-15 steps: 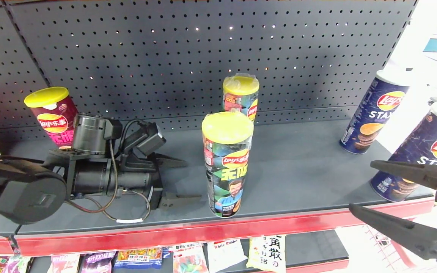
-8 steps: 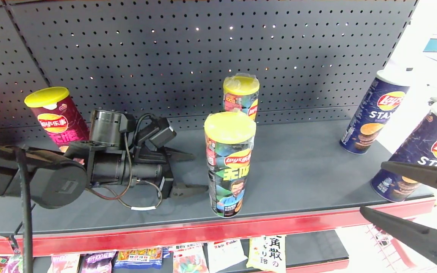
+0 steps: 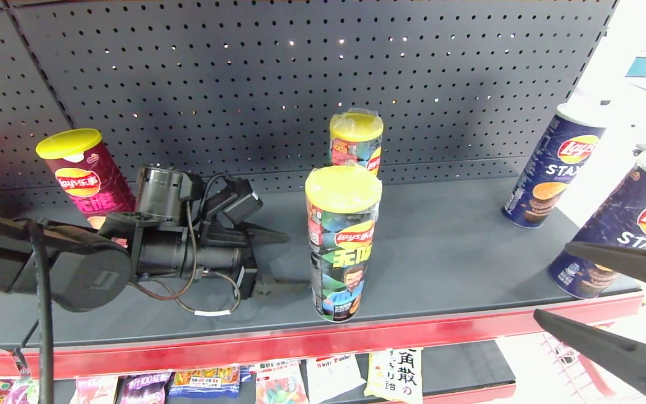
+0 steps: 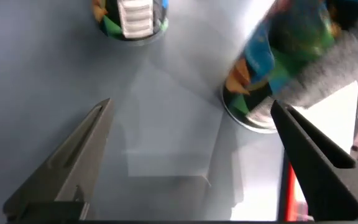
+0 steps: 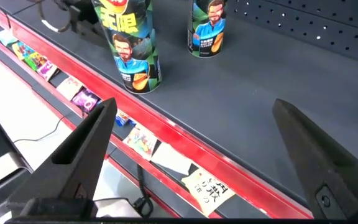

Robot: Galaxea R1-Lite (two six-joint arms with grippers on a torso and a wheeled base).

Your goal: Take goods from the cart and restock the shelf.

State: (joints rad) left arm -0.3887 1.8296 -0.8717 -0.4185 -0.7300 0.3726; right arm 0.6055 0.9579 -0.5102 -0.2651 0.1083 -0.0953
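Your right gripper (image 3: 551, 279) hangs wide open and empty in front of the shelf's (image 3: 441, 252) red edge, near two blue cans (image 3: 553, 165). The front can (image 3: 342, 247) stands upright close to that edge. Your left gripper (image 3: 296, 261) lies over the shelf, spread wide, with its tips just beside that can. A second can (image 3: 356, 140) stands behind, by the pegboard (image 3: 244, 84).

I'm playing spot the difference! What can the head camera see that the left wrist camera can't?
Head view's extras: the maroon can, the blue cans, the pegboard wall and the open right gripper. Left wrist view's extra: the barcode low on the rear green can. Both share the open left gripper, that rear can, the front green can and the grey shelf.
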